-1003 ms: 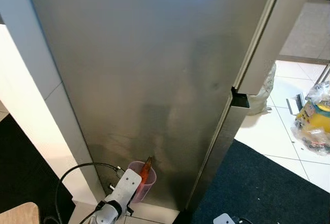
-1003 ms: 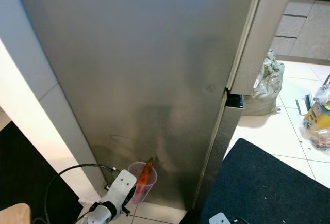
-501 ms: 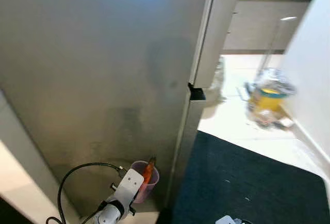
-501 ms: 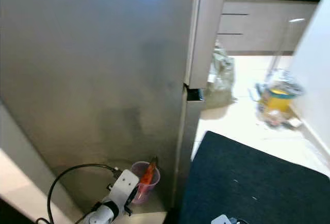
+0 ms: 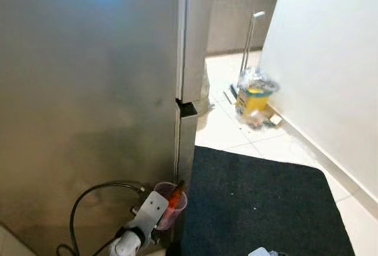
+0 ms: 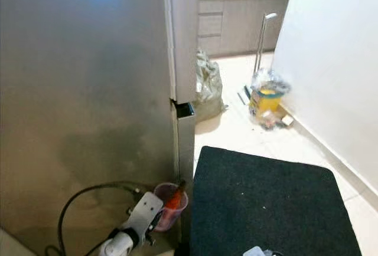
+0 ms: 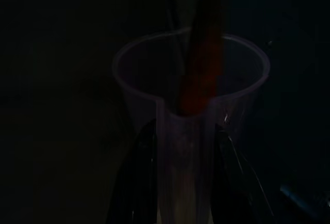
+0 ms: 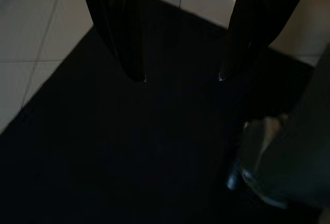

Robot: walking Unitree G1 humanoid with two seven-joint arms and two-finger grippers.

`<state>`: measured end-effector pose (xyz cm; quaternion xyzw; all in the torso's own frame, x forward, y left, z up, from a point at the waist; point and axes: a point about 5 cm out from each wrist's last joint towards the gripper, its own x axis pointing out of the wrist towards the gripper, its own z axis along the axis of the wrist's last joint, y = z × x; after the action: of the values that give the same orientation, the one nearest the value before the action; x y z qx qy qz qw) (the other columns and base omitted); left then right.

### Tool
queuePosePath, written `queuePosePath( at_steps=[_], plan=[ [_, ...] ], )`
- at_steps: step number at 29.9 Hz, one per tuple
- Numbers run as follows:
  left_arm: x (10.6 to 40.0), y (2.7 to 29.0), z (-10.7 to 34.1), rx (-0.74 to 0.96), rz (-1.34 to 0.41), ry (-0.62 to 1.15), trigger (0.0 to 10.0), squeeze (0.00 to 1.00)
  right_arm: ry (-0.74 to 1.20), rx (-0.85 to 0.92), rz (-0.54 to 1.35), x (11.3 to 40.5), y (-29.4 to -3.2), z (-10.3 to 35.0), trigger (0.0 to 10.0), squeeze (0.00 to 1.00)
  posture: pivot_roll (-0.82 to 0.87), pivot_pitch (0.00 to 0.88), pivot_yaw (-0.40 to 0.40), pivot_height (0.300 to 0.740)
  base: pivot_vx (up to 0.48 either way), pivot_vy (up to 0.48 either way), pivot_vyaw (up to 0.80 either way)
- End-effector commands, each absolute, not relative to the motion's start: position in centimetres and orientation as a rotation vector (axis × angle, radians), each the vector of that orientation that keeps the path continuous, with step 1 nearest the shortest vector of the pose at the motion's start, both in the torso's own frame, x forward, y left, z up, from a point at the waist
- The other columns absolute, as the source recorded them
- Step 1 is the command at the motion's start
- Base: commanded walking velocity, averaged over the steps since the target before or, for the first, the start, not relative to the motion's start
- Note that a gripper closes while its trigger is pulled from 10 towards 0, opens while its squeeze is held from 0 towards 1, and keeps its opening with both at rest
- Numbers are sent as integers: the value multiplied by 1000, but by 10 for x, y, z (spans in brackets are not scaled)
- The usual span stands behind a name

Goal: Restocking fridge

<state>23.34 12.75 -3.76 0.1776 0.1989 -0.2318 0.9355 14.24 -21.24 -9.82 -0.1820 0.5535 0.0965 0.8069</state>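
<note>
Left gripper (image 7: 178, 146): my fingers clamp the pink cup (image 5: 172, 204), bottom centre of the head view.
Carrot (image 5: 176, 193): upright inside that cup.
Fridge (image 5: 88, 102): steel side wall, left half.
Right gripper (image 8: 180, 77): fingers apart above the dark mat (image 5: 260, 203).

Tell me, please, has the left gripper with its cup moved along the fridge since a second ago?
Yes. The left gripper and its cup were before the middle of the fridge's side wall; now they are at its right edge, by the mat.

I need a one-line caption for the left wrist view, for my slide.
Left pincer gripping a translucent cup that holds an orange carrot-like item, in dim light.
</note>
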Motion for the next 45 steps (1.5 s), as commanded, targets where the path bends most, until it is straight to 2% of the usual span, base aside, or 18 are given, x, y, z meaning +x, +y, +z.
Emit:
queuePosePath(
  at_steps=[1,7,12,15,19,23,29,32,36,41,45],
  plan=[
    [232,129,-38,355,-479,412,10000,0,1185,-368,195,140,-212,-99,10000,0,-34,0,-2,740,0,-431,0],
    [228,131,-42,343,-477,435,10000,0,1180,-370,190,141,-214,-98,10000,0,-38,0,-1,740,0,-456,0],
    [225,134,-44,341,-476,448,10000,0,1173,-375,185,143,-216,-97,10000,0,-38,0,-1,740,0,0,0],
    [218,134,-47,341,-522,461,10000,0,1161,-382,173,147,-220,-95,10000,0,-38,0,-1,740,0,0,0],
    [193,133,-58,327,-700,510,10000,0,1127,-411,139,156,-230,-89,10000,0,-55,0,6,740,0,0,0],
    [188,141,-60,304,-704,536,10000,0,1094,-422,102,165,-239,-83,10000,0,-58,0,9,740,0,0,0],
    [188,151,-58,245,-714,542,10000,0,1035,-451,46,181,-254,-71,10000,0,-59,0,8,740,0,0,0],
    [187,153,-54,134,-774,535,10000,0,970,-483,5,197,-266,-59,10000,0,-57,0,6,740,0,0,0],
    [184,152,-52,77,-832,526,10000,0,918,-494,-15,208,-272,-50,10000,0,-60,0,4,740,0,0,0],
    [178,151,-50,25,-935,505,10000,0,821,-511,10,230,-276,-33,10000,0,-63,0,-1,740,0,0,0],
    [173,153,-48,-4,-1012,506,10000,0,706,-439,61,254,-278,-11,10000,0,-65,0,-3,740,0,0,0]
  ],
)
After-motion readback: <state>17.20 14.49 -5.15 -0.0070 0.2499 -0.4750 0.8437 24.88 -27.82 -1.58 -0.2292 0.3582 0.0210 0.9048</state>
